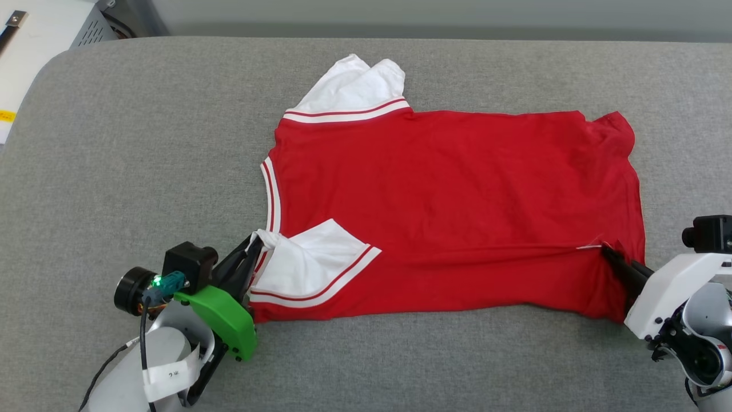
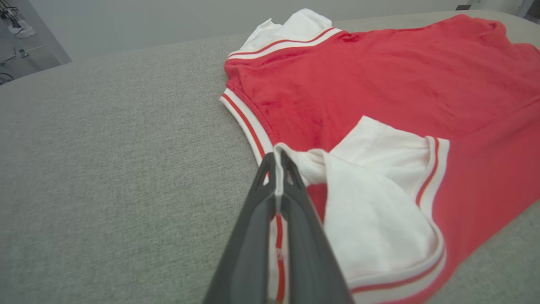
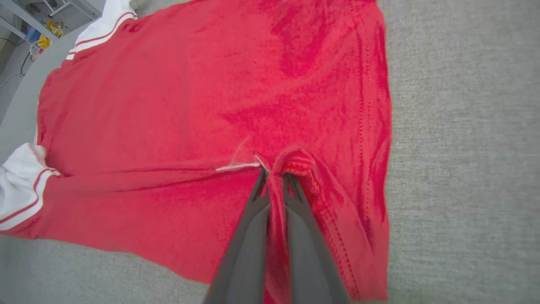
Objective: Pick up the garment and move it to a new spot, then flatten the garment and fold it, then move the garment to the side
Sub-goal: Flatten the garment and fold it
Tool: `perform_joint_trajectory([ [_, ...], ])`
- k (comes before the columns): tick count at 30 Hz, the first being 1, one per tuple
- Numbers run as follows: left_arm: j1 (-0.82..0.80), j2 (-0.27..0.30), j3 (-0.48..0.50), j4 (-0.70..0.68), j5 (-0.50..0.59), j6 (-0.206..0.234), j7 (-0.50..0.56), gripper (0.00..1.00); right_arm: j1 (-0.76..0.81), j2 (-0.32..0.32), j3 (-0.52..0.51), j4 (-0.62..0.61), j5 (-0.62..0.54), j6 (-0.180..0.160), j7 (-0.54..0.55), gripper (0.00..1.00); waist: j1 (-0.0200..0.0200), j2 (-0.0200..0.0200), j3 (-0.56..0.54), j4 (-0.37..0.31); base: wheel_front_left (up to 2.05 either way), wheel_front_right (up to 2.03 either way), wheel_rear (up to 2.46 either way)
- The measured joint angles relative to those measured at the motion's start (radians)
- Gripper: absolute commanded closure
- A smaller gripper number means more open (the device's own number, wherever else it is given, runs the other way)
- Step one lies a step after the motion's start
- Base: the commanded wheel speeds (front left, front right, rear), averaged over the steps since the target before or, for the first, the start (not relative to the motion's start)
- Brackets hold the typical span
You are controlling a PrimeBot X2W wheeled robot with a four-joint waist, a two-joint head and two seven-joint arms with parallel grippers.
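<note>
The garment (image 1: 452, 206) is a red T-shirt with white, stripe-trimmed sleeves, spread across the grey table with its plain red side up. Its near long edge is folded over toward the middle. My left gripper (image 1: 255, 243) is shut on the white near sleeve (image 2: 371, 202) at the collar end, and a pinch of white cloth shows between its fingers (image 2: 257, 236). At the hem end my right gripper (image 1: 607, 249) is shut on a bunched fold of red cloth (image 3: 276, 169), which rises between its fingers (image 3: 303, 236). The far sleeve (image 1: 357, 86) lies crumpled at the top.
The grey padded table (image 1: 143, 160) stretches wide to the left of the shirt and in front of it. A white cabinet (image 1: 40, 34) stands off the table's far-left corner. Shelving with small items (image 3: 46, 17) appears beyond the table.
</note>
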Motion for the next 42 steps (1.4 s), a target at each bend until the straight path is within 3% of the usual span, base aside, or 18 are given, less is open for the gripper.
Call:
perform_joint_trajectory([
  [2,-0.014,-0.012,-0.005,0.033,0.0,-0.009,0.0,1.0,-0.003,0.005,0.001,0.018,-0.008,0.0,-0.006,1.0,0.0,0.0,0.003,-0.002,0.0,0.0,0.0],
  [3,-0.021,-0.02,-0.006,0.049,0.002,-0.011,0.0,0.4,-0.003,0.006,0.001,0.026,-0.017,0.0,-0.012,0.98,0.0,0.0,0.003,-0.003,0.0,0.0,0.0],
  [4,-0.028,-0.027,-0.006,0.062,0.009,-0.012,0.0,0.0,-0.004,0.007,0.001,0.035,-0.029,0.0,-0.02,0.0,0.0,0.0,0.002,-0.003,0.0,0.0,0.0],
  [9,-0.041,-0.057,0.023,0.093,0.035,-0.01,0.0,0.0,-0.014,0.026,0.001,0.042,-0.032,0.0,-0.061,0.0,0.0,0.0,-0.01,-0.002,0.0,0.0,0.0],
  [15,-0.01,-0.08,0.148,0.046,0.027,0.001,0.0,0.0,-0.014,0.01,0.013,-0.027,-0.064,0.0,-0.131,0.0,0.0,0.0,-0.044,0.001,0.0,0.0,0.0],
  [21,0.123,-0.109,0.297,-0.079,0.016,0.022,0.0,0.0,0.044,-0.017,0.001,-0.109,-0.188,0.0,-0.171,0.0,0.0,0.0,-0.088,0.007,0.0,0.0,0.0],
  [24,0.195,-0.126,0.323,-0.131,0.017,0.022,0.0,0.0,0.09,-0.007,-0.035,-0.138,-0.248,0.0,-0.159,0.0,0.0,0.0,-0.108,0.01,0.0,0.0,0.0],
  [29,0.297,-0.133,0.314,-0.169,0.015,0.032,0.017,0.0,0.157,0.051,-0.102,-0.179,-0.333,0.0,-0.075,0.0,0.0,0.0,-0.132,0.013,0.0,0.0,0.0],
  [35,0.351,-0.13,0.255,-0.209,0.009,0.049,0.158,0.0,0.211,0.16,-0.186,-0.248,-0.409,0.0,0.039,0.0,0.0,0.0,-0.137,0.01,0.0,0.0,0.0],
  [42,0.353,-0.123,0.241,-0.205,-0.002,0.099,0.259,0.0,0.228,0.21,-0.209,-0.312,-0.444,0.0,0.087,0.0,0.0,0.0,-0.12,-0.003,0.0,0.0,0.0],
])
